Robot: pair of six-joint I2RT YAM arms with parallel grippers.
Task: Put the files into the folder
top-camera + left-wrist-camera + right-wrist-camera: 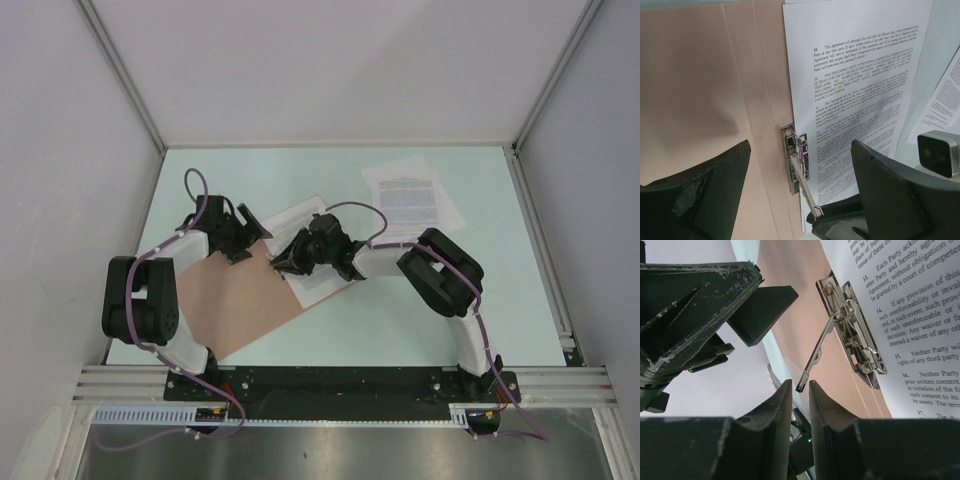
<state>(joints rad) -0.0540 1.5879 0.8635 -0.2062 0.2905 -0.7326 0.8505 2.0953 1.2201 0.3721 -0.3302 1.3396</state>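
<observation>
**Working the folder's clamp.** The salmon folder [705, 100] lies open beneath both grippers. One printed sheet [855, 100] rests on the leaf nearer the right fingers, its edge under the metal lever clip [855, 335]. The clip's lever [817, 350] stands raised, with its tip in the narrow gap between the fingers of the right gripper [801, 405]. We cannot tell whether the pads bear on it or stand just clear. The left gripper [801, 145] hovers above the clip with its fingers spread wide on either side, grasping nothing. Other printed sheets [412, 195] lie on the table [480, 300], well beyond the right fingers. We judge the step in hand to be operating the clamp. The next move calls for a firm pinch on the lever's tip, then a swing about its hinge that does not drag the sheet.
</observation>
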